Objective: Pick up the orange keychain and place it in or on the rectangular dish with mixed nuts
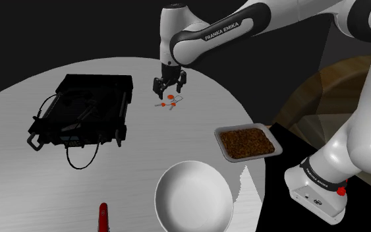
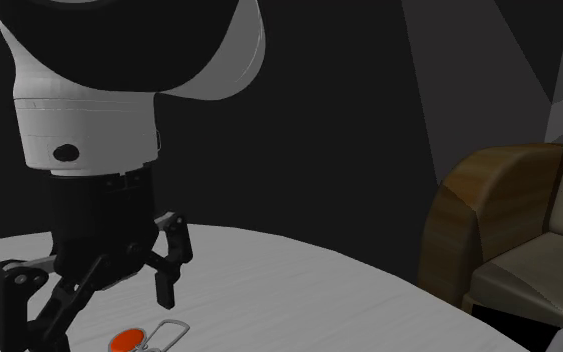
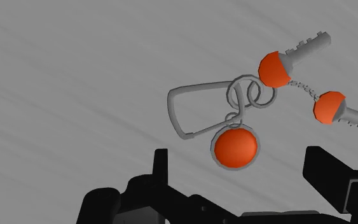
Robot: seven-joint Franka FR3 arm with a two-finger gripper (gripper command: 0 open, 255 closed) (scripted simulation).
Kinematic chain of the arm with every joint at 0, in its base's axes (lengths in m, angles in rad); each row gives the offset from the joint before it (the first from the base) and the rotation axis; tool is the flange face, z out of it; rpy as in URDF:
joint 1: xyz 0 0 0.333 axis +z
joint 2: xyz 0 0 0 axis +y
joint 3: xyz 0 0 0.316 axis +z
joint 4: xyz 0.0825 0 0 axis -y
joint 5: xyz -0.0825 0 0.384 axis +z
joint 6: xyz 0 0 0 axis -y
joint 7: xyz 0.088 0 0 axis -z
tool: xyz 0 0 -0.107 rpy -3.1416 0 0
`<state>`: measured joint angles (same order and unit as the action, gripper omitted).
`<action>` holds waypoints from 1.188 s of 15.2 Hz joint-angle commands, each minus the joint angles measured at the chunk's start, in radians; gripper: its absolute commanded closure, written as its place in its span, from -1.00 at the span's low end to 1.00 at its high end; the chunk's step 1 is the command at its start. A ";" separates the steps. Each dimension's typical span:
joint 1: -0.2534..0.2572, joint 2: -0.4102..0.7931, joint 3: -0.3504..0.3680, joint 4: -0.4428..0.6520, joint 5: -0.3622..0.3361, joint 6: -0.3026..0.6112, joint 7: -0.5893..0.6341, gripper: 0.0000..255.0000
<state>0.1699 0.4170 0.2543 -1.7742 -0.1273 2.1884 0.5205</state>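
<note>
A round pale desk [image 1: 144, 151] stands against a black backdrop. The one orange keychain [image 3: 236, 146], with one round tag and two keys, lies flat on it, just below the spread, empty fingers [image 3: 327, 172]. Nothing is grasped yet. The lift and the carry to the single nut dish [image 1: 243, 126], well apart, are left. One white bowl [image 1: 194, 198] sits nearby.

Grey metal keychain [image 3: 236, 146] rings, matt orange caps (plastic, seemingly); table [image 3: 75, 76] faintly streaked.
</note>
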 commanded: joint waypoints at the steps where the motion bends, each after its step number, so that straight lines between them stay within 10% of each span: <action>1: 0.000 0.000 0.000 0.000 0.000 0.000 0.000 1.00; 18: -0.004 -0.047 0.007 0.043 0.017 -0.089 -0.011 1.00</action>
<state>0.1667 0.3763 0.2608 -1.7366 -0.1127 2.1119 0.5117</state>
